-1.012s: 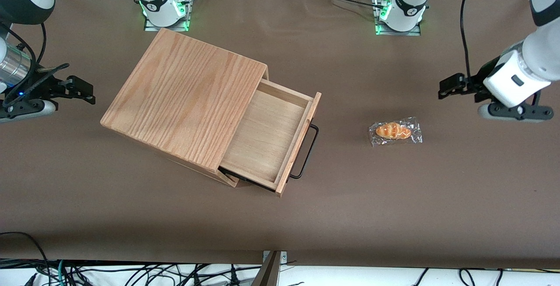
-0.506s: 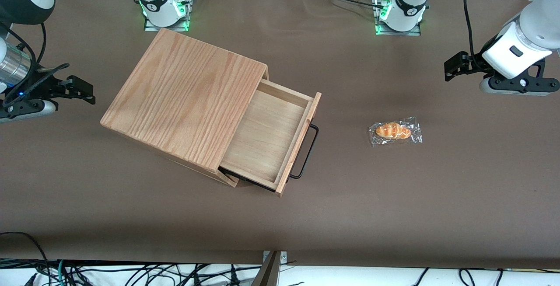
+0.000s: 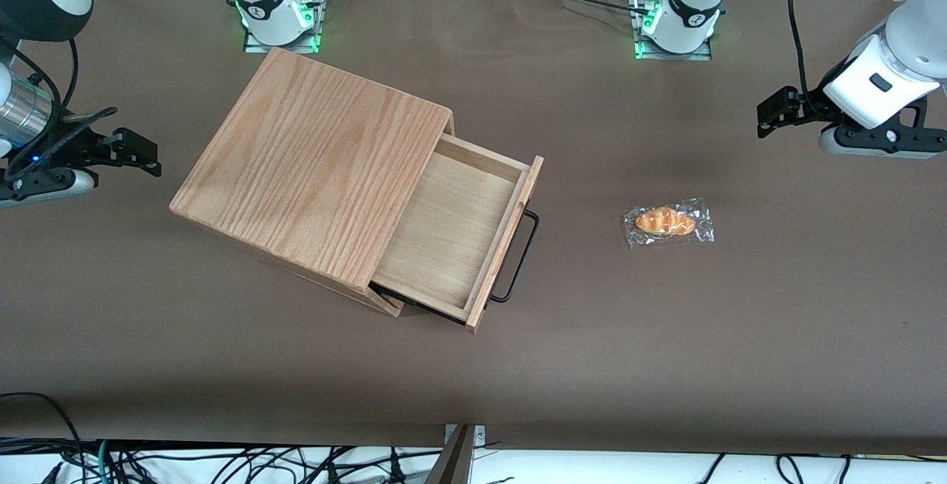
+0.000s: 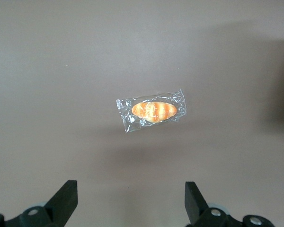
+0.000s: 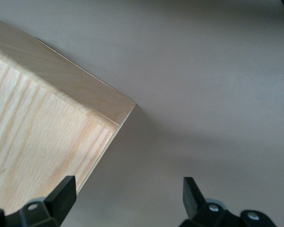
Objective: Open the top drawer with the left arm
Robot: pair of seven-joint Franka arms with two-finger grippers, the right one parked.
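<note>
The oak-grain wooden box [image 3: 311,166] stands on the brown table, and a corner of it shows in the right wrist view [image 5: 42,132]. Its top drawer [image 3: 451,232] is pulled out, showing an empty light-wood tray. The thin black bar handle [image 3: 519,256] runs along the drawer's front. My left arm [image 3: 888,77] hangs at the working arm's end of the table, well away from the drawer. Its gripper [image 3: 773,114] is open and empty, also seen in the left wrist view [image 4: 131,201], where the fingertips [image 4: 68,194] stand wide apart above bare table.
A wrapped bread roll [image 3: 668,222] lies on the table between the drawer's front and my gripper; the left wrist view [image 4: 153,110] looks down on it. Two arm bases [image 3: 673,14] stand along the table edge farthest from the front camera. Cables hang below the near edge.
My left arm has drawn away from the front camera, toward its end of the table. The drawer, box and roll have not moved.
</note>
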